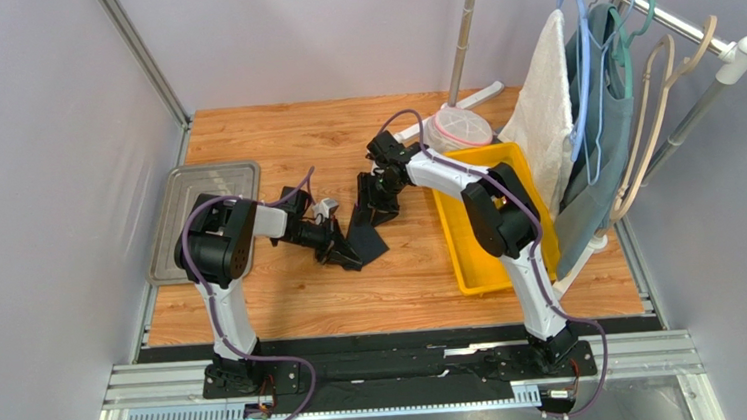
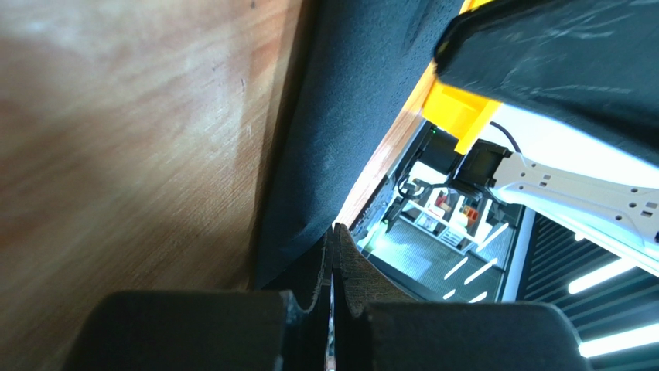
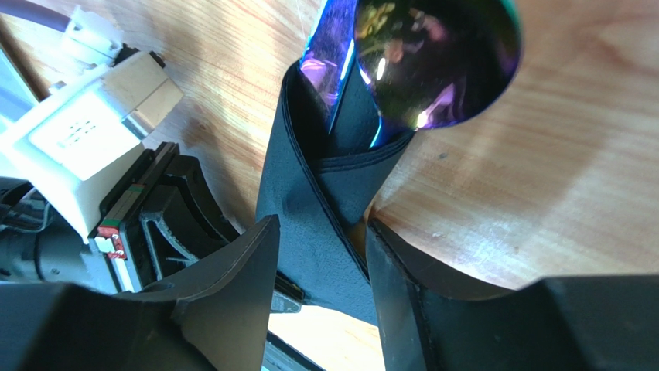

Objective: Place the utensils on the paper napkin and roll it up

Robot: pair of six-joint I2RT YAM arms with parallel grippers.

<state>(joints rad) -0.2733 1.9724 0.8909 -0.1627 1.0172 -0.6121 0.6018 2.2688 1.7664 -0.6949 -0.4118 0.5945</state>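
Only right wrist view reveals purple spoon (image 3: pixel 433 62) poking from rolled paper napkin (image 3: pixel 309 209) mid-table, right gripper (image 3: pixel 321 255) jaws apart astride it, left gripper (image 2: pixel 334 239) jaws together at napkin edge, wooden table (image 1: pixel 294 296), yellow bin (image 1: pixel 464 263) three o'clock, tray (image 1: pixel 180 190) nine

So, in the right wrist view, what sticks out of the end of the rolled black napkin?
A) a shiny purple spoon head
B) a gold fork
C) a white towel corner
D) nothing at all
A: a shiny purple spoon head pokes out of the rolled napkin, which lies between the right fingers.
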